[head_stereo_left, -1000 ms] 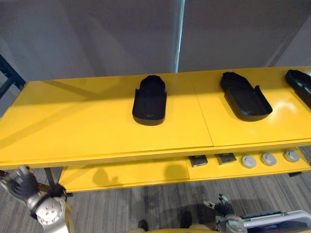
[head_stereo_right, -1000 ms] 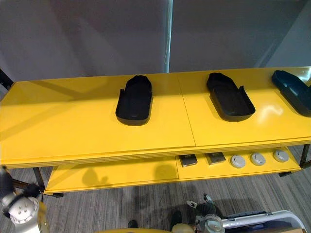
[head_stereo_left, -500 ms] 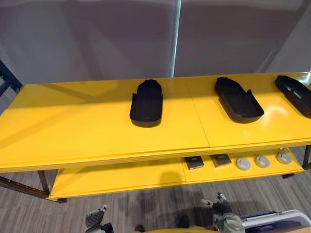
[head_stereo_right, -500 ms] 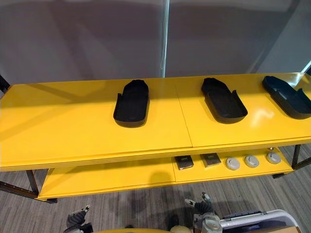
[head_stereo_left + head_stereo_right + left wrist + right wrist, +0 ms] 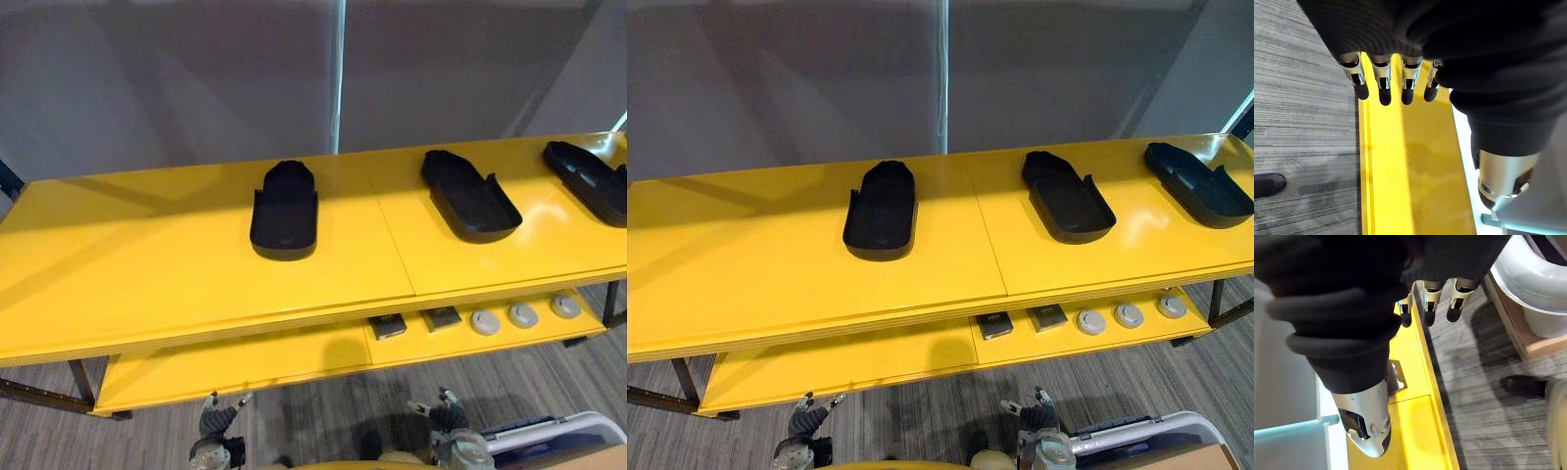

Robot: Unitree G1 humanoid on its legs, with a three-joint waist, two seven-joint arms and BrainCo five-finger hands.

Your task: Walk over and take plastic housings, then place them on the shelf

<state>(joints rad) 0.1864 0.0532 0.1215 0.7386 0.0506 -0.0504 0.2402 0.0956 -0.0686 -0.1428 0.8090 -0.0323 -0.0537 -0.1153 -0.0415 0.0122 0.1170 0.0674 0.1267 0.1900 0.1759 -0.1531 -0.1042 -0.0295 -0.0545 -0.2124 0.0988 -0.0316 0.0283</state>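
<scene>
A seam (image 5: 395,235) runs front to back across the yellow top of the shelf (image 5: 118,255), where its two panels meet. All three black plastic housings lie on that top, open side up.

The first housing (image 5: 284,211) lies just to the left of the seam. Its long axis runs nearly parallel to the seam, with the rounded, narrower end towards the wall and the wide open end towards the front edge.

The second housing (image 5: 469,195) lies to the right of the seam, a little nearer to it than the first. It is slanted, with the rounded end pointing back and towards the seam and the open end pointing forward and away from it.

The third housing (image 5: 1198,183) lies far to the right of the seam at the end of the top, on the same slant as the second.

On the lower board (image 5: 245,362), two dark square pieces (image 5: 389,327) sit below the seam's front end. Three grey discs (image 5: 522,315) stand in a row to their right.

The left hand (image 5: 217,423) hangs low over the grey floor (image 5: 323,411), left of the seam and in front of the shelf. Its fingers (image 5: 1384,90) are straight and hold nothing. The right hand (image 5: 446,416) hangs at the same height to the right of the seam. Its fingers (image 5: 1428,308) are likewise straight and empty.
</scene>
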